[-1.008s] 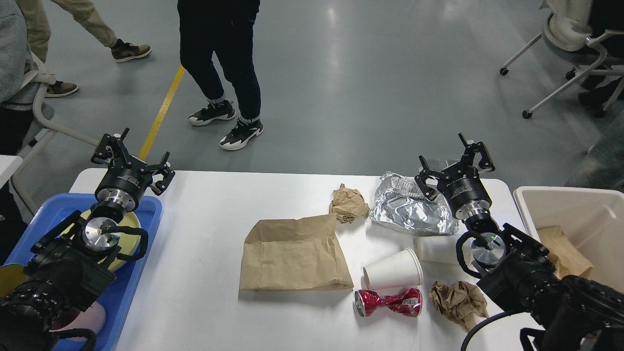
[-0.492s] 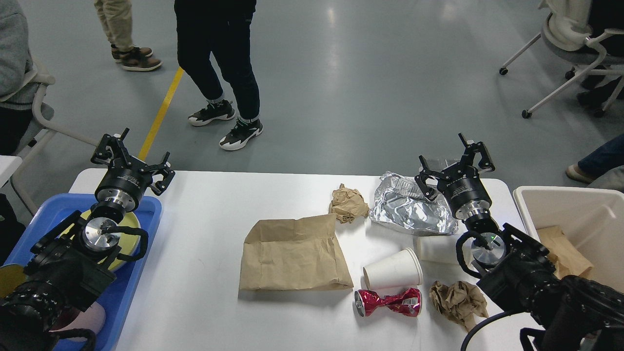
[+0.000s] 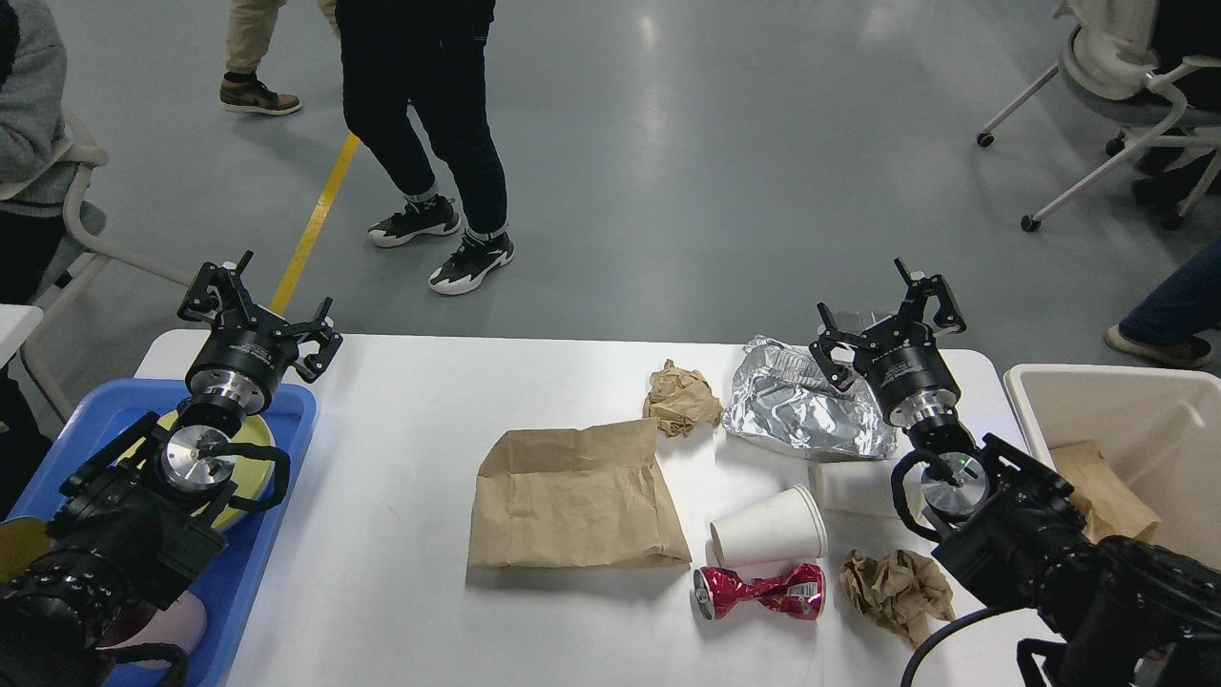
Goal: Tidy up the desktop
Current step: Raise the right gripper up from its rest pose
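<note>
so the desktop (image 3: pixel 382 534) is the big white table filling the lower half of my head view, and most of the junk sits on its right half: a flat brown paper bag (image 3: pixel 575 496), a small paper wad (image 3: pixel 682 397), crumpled foil (image 3: pixel 796 412), two tipped paper cups (image 3: pixel 771 527), a crushed red can (image 3: pixel 760 591) and another paper wad (image 3: pixel 897 589). my right gripper (image 3: pixel 882 315) hangs over the far edge of the foil with fingers spread wide and nothing in them, my left gripper (image 3: pixel 256 310) is up by the far corner of the blue tray (image 3: pixel 286 420), also wide open and empty. the beige bin (image 3: pixel 1035 401) sits just right of the table with one brown paper piece inside. my guess is the foil goes first since it's right under the right hand. i'd come down on a raised fold, not the flat part, close gently so it crumples into the grip, then lift clear before swinging to the bin so it doesn't drag the cup next to it
</note>
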Robot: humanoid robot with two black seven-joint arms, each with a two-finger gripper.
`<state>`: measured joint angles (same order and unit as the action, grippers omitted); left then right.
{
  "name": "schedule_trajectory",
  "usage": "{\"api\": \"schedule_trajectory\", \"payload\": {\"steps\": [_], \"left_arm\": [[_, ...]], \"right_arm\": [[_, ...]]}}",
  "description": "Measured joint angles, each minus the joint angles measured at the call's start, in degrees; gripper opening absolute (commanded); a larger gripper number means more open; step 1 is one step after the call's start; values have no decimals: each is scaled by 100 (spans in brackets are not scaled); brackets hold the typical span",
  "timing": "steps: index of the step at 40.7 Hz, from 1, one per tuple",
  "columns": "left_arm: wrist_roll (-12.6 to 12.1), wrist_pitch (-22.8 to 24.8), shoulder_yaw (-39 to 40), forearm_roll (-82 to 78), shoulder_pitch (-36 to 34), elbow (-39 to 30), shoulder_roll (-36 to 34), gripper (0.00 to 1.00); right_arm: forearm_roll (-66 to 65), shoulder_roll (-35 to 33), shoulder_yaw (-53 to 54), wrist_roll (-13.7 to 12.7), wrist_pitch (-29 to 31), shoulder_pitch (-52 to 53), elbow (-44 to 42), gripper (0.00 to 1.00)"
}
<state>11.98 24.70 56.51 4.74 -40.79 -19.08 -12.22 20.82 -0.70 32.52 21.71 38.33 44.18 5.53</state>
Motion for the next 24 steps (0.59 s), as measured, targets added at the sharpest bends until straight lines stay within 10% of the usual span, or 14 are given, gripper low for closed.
{"api": "schedule_trajectory", "payload": {"steps": [10,24], "left_arm": [[1,0,0,0,0,0,0,98],[5,0,9,-5,9,0,1,98]], "right_arm": [[-32,-348,-930,-18,-1,666,-202,100],[-138,-920,-5381,-19,41,2391,-54,100]]}}
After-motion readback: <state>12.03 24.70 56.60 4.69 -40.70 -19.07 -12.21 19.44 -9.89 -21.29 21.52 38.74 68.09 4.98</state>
